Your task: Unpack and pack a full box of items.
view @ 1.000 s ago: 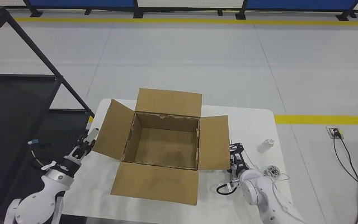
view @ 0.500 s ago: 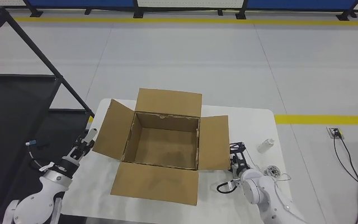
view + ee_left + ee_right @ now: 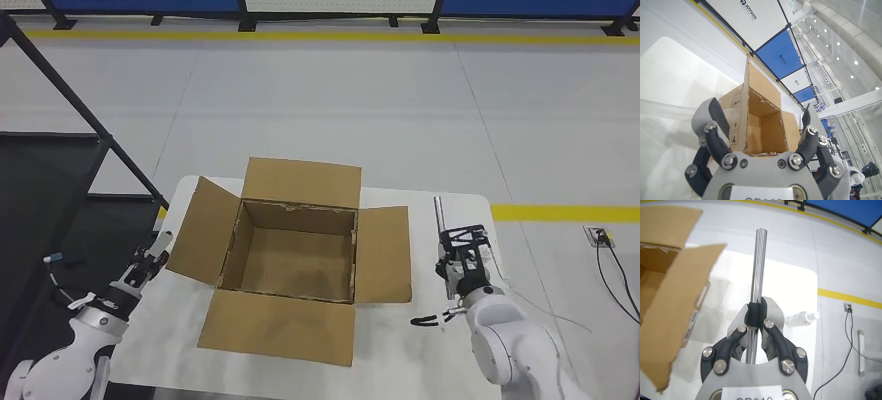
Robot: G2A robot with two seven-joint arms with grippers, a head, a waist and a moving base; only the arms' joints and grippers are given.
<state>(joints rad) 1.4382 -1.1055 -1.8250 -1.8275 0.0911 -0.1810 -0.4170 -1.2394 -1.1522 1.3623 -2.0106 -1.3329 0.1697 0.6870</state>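
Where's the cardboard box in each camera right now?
Top view: cardboard box central on the table, flaps open.
Left wrist view: box straight ahead of the open left end effector.
Right wrist view: box flap beside the rod the right end effector grips.
Shared landmark: the table.

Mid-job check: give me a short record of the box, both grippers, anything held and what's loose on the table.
box: cardboard box upright on the table, four flaps open, nothing visible inside
right gripper: shut on a metal rod, to the right of the box's right flap
rod: sticks out well past the fingertips
left gripper: open, holding nothing, beside the box's left flap
loose: spray bottle lying on the table near the right gripper
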